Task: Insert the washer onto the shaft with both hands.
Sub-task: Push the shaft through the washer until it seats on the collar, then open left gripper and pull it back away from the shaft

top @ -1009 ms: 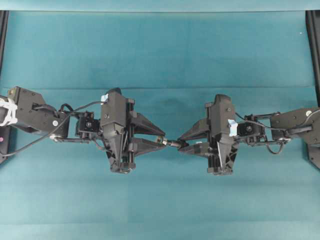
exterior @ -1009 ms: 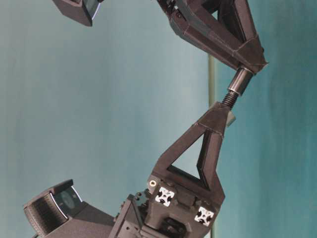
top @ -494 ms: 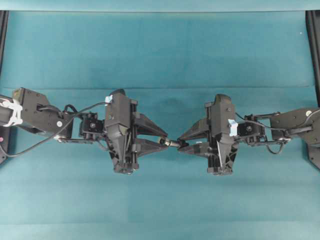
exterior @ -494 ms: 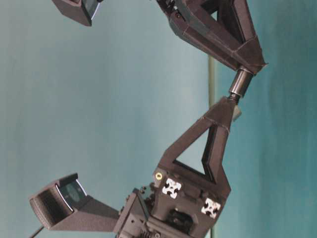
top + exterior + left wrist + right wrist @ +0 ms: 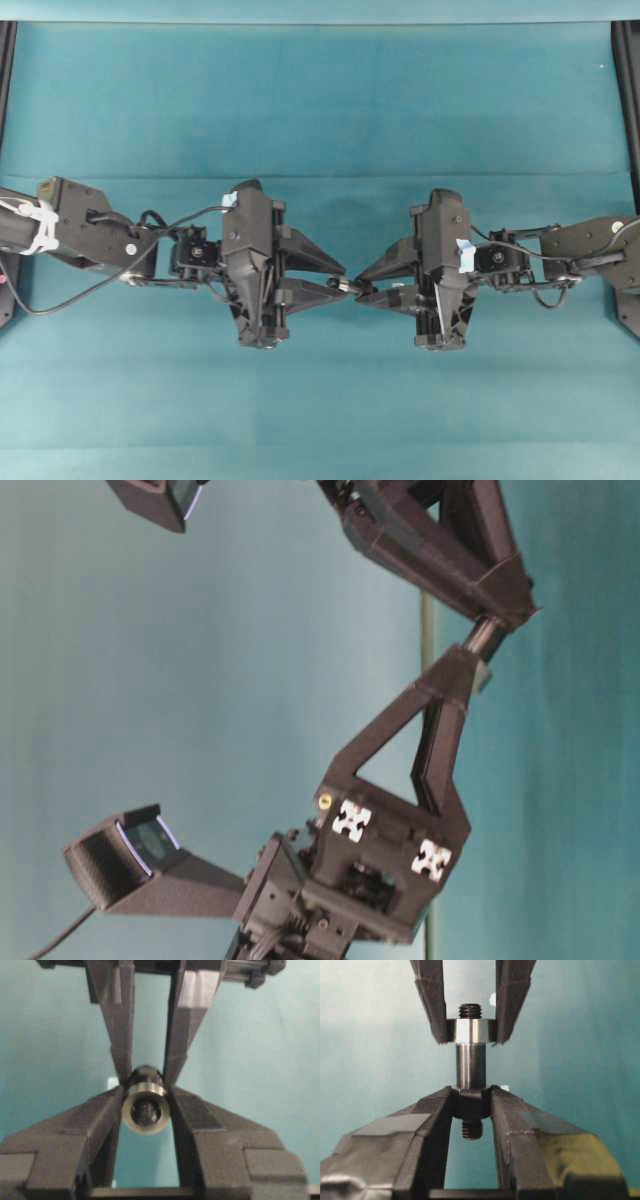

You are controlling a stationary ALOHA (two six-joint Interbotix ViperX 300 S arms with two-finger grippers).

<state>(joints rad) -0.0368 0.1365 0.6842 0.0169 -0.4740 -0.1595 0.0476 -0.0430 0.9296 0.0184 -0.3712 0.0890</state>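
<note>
I am looking down on a teal cloth-covered table [image 5: 320, 100] with faint horizontal fold lines, black frame posts [image 5: 628, 90] standing at its far corners. Above its middle the two arms are meeting tip to tip. The left gripper [image 5: 338, 283] is pinching the washer [image 5: 145, 1108] between its fingertips [image 5: 111, 1105]; from its own wrist camera I am seeing the silvery ring face-on, with the dark threaded end of the shaft [image 5: 471, 1066] sitting inside the hole. The right gripper [image 5: 471, 1102] is clamping the shaft at its dark collar, one threaded stub poking back between the fingers (the other is showing just past the washer in that view). The smooth grey section is bridging the two grippers. In the table-level view the backdrop is plain teal, a pale vertical strip [image 5: 428, 670] running behind the tips.
</note>
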